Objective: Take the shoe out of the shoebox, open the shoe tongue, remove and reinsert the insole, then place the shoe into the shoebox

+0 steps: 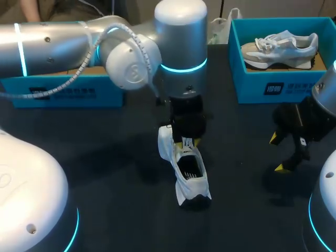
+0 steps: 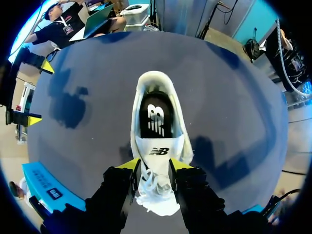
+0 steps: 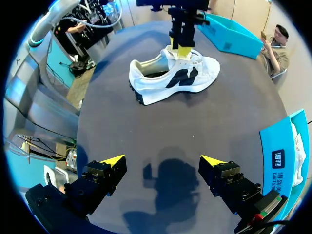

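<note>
The left gripper (image 2: 155, 168) is down on the shoe (image 2: 157, 92). Its two yellow-tipped fingers (image 2: 127, 165) press against either side of the white tongue (image 2: 159, 150), so it is clamped on the tongue, with the laces bunched between the finger bodies. Ahead of this gripper the shoe's mouth lies open, the dark insole (image 2: 156, 119) shows inside it, and the heel is the part farthest from the fingers. The shoe, white with dark side marks, rests on its sole on the dark table (image 1: 105, 157), under the left gripper and outside the shoebox (image 1: 262, 86). The right gripper (image 3: 163, 161) hangs above bare table with its fingers spread wide apart and nothing between them. The shoe lies well ahead of it, side-on, with the left gripper coming down onto its top from above. The bright blue shoebox stands near the right gripper, off to one side, and a second shoe (image 1: 281, 46), pale with grey, lies inside it. A further blue box (image 1: 63, 89) sits well apart from both grippers, beyond the left arm (image 1: 52, 42).
</note>
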